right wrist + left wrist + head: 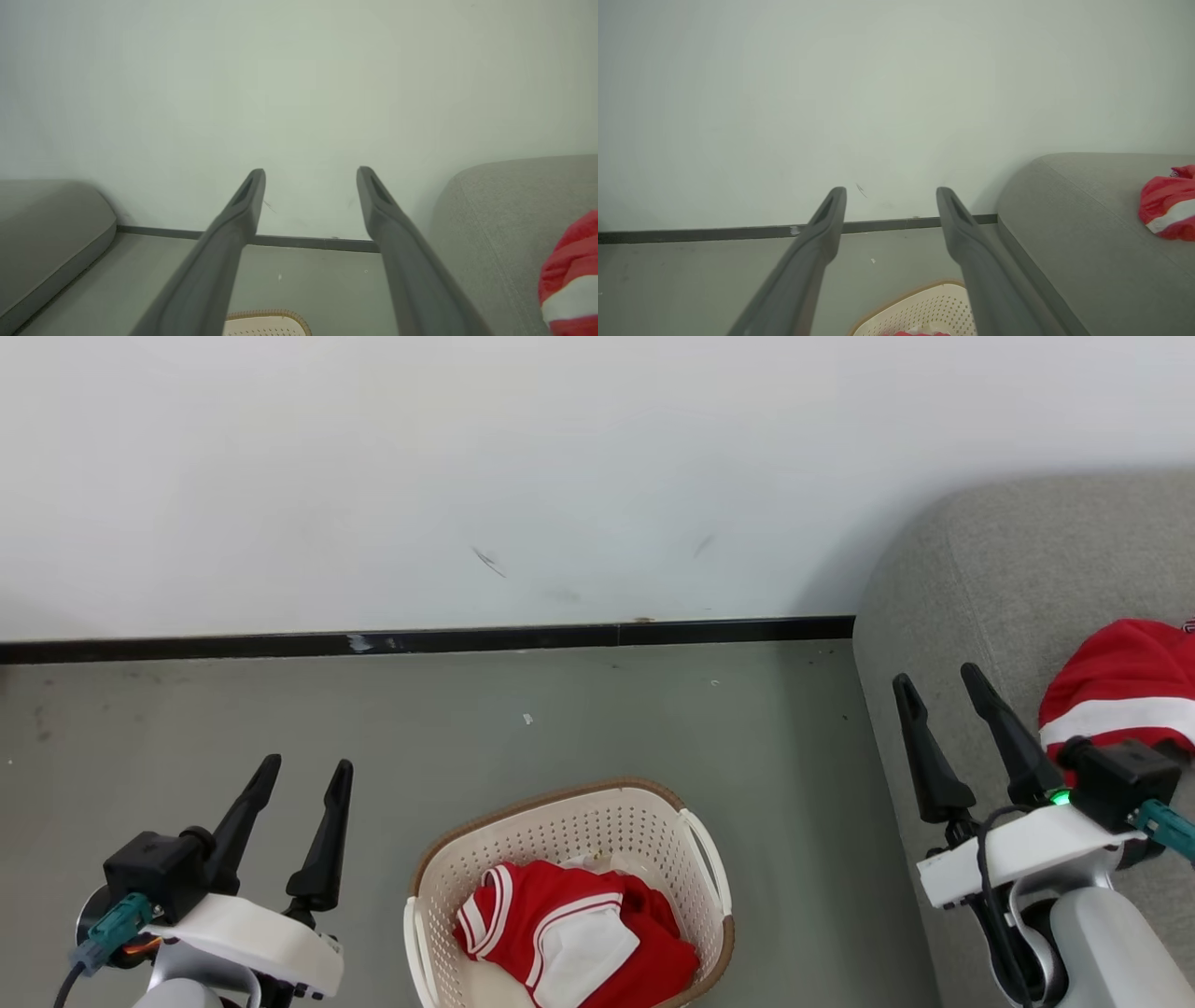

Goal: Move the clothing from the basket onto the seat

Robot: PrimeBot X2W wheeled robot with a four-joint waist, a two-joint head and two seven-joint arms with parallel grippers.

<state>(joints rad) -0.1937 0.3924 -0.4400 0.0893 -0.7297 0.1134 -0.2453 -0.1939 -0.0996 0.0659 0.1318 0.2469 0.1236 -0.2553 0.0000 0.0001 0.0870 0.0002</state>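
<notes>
A cream-white perforated basket [644, 821] with a brown rim stands on the floor at the bottom centre. Inside it lies a crumpled red and white garment [574, 933]. A second red garment with a white band [1125, 686] lies on the grey seat [971, 597] at the right. My left gripper [306, 770] hangs open and empty to the left of the basket. My right gripper [938, 677] is open and empty over the seat's left edge, just left of the garment there. The wrist views show the basket rim [920, 287] [271, 313], the seat [1069, 210] [504, 205] and the seat's garment [1167, 203] [567, 280].
A white wall [467, 476] with a dark skirting strip [420, 640] runs behind the grey floor [560, 719]. In the right wrist view another grey cushioned piece [46, 228] sits at the left.
</notes>
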